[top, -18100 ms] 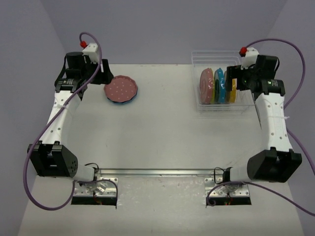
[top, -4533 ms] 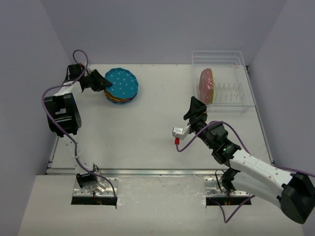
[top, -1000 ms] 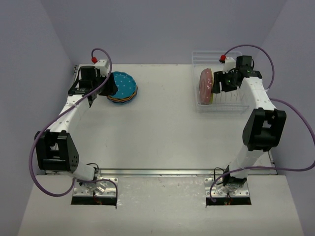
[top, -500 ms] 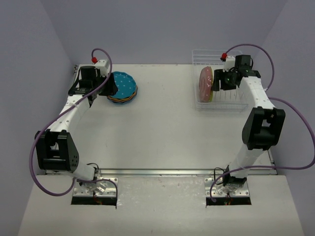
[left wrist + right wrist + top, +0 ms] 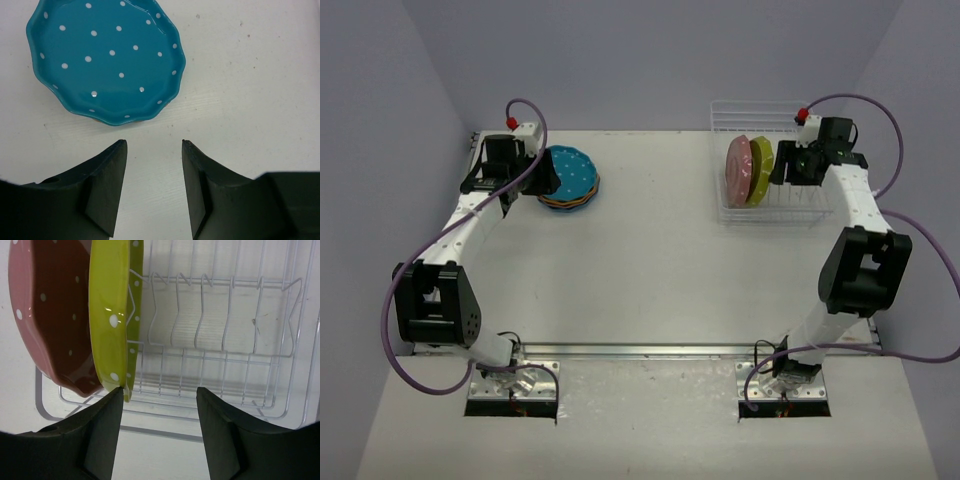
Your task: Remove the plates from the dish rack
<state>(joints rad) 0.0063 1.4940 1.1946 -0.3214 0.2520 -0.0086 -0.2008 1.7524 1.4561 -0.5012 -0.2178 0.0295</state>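
Lavender walls (image 5: 650, 60) enclose a white surface (image 5: 650, 270): a pink plate (image 5: 738, 170) and yellow-green plate (image 5: 761, 170) stand on edge in the dish rack (image 5: 790, 207), far right; a blue plate (image 5: 570, 173) tops a far-left stack. Left claw (image 5: 153, 143) and right claw (image 5: 159, 389) gape, empty.

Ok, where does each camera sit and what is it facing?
Top external: above and behind, looking down on the table; left arm and right arm show.
Left wrist: looks down past the open left gripper at the blue plate.
Right wrist: faces the dish rack past the open right gripper; yellow-green plate and pink plate stand left.
Shared: top view shows those plates too.
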